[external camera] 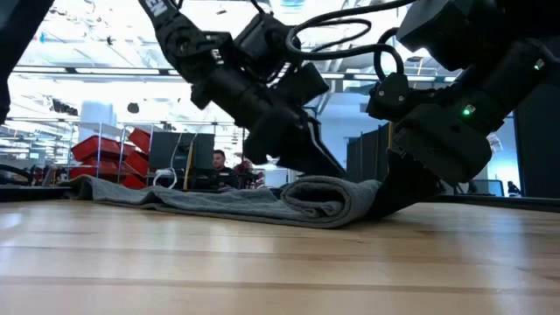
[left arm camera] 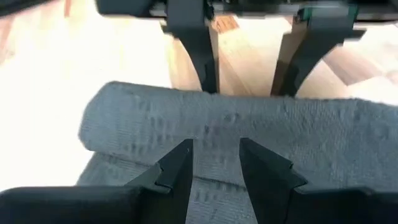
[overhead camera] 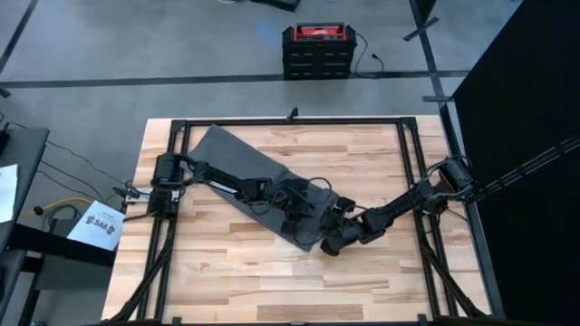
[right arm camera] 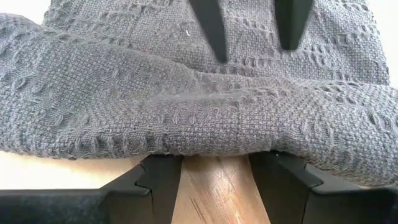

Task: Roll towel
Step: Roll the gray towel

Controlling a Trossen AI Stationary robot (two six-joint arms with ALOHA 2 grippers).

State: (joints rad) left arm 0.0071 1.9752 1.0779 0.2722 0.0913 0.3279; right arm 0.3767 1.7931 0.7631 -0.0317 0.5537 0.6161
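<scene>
Grey towel (left arm camera: 217,124) roll lies between both grippers' parted fingers (right arm camera: 158,180), ungripped.

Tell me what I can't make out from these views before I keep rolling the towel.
- High view: the rolled end of the towel is covered by both arms, so the number of turns is hidden.
- Low view: the fingertips of the left gripper and right gripper disappear behind the roll; contact with the cloth is unclear.
- Left wrist view: blurred; the towel's far end is cut off.
- Right wrist view: the towel covers the upper and middle part of the frame, hiding the table behind it.
</scene>
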